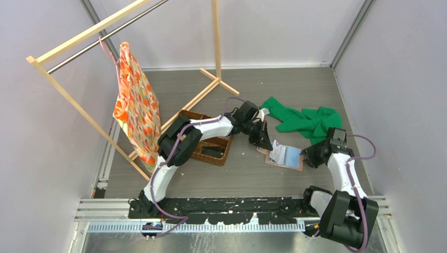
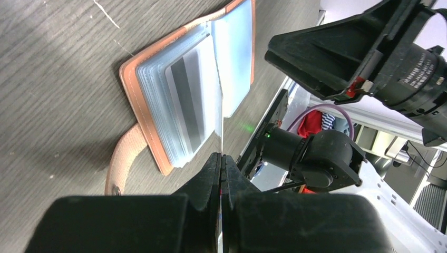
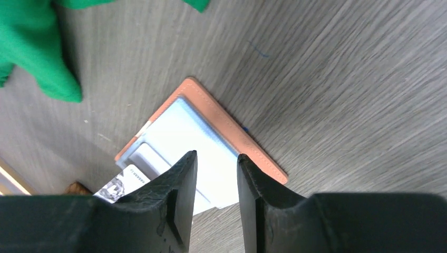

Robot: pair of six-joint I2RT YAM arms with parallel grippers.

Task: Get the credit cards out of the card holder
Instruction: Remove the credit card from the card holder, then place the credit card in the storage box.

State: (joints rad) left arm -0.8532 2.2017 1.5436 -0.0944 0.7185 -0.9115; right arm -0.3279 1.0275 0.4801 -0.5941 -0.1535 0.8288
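The left gripper [image 2: 222, 157] has its fingers pressed flat together. A thin leaf [image 2: 222, 121], seen edge-on, runs from their tips up to the fold of the card holder [image 2: 158, 105], so it looks pinched there (card or clear sleeve, I cannot tell which). The holder lies open and face up on the table [image 1: 237, 174], between the two grippers and just in front of the green cloth [image 1: 303, 121]. A striped card [image 2: 185, 100] sits in its stacked clear sleeves. The right gripper [image 3: 216, 168] hangs over the panel nearest the right arm, jaws apart and nothing between them.

My read is that the left arm draws out the leaf it pinches while the right lets go of the holder and backs off. To do that well, the left jaws should keep their grip on the leaf, and the right should stay open. The left should then draw it out and away from the holder, toward the basket.

In the top view the opened holder's long axis runs left to right, its right end dipping slightly toward the arms. Its strap tab [image 2: 124, 158] points to the left arm's side.
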